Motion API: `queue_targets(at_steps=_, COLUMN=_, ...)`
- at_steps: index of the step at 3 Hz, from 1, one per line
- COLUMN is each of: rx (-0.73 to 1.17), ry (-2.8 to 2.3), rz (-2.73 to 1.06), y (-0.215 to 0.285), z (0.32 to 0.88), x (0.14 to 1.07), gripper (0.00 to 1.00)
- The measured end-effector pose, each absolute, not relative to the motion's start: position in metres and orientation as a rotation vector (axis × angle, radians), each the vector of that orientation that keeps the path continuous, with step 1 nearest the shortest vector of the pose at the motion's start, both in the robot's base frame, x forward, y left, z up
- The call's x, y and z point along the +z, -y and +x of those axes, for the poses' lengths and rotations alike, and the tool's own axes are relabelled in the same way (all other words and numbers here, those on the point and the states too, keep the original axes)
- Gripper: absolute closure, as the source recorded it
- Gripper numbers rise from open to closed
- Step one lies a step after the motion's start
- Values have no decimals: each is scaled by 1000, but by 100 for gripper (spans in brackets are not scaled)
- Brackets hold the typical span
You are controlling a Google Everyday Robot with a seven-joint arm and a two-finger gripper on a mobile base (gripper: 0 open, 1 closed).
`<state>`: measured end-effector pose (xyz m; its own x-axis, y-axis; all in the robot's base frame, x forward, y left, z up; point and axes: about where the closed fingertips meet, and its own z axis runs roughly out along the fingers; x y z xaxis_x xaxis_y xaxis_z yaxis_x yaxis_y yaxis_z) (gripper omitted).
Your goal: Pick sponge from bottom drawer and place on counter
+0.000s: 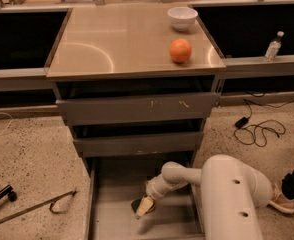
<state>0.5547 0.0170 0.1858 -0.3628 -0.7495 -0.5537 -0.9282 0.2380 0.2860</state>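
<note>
The bottom drawer [112, 219] is pulled open at the bottom of the view. The sponge [137, 203], a small dark green pad, lies on its grey floor near the middle. My gripper [144, 205] reaches down into the drawer from the right and sits right at the sponge, its pale fingertip [145, 206] over the sponge's right side. The counter [117, 39] is the shiny beige top of the cabinet above.
An orange [180, 50] and a white bowl [182, 18] stand on the counter's right side. Two upper drawers [137, 109] are slightly open. A bottle [272, 46] stands on the right ledge. Cables [259, 129] and a metal tool [32, 208] lie on the floor.
</note>
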Motion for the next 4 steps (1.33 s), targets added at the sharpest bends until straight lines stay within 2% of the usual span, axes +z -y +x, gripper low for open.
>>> queue_targets(at_steps=1, rx=815, ry=-2199, rz=-1621, y=-20, z=569, x=129, gripper=0)
queue_targets(at_steps=2, rx=815, ry=-2199, rz=-1621, y=-20, z=569, x=129, gripper=0)
queue_targets(at_steps=4, rx=684, ry=-2264, rz=-1673, y=-31, z=556, x=119, gripper=0)
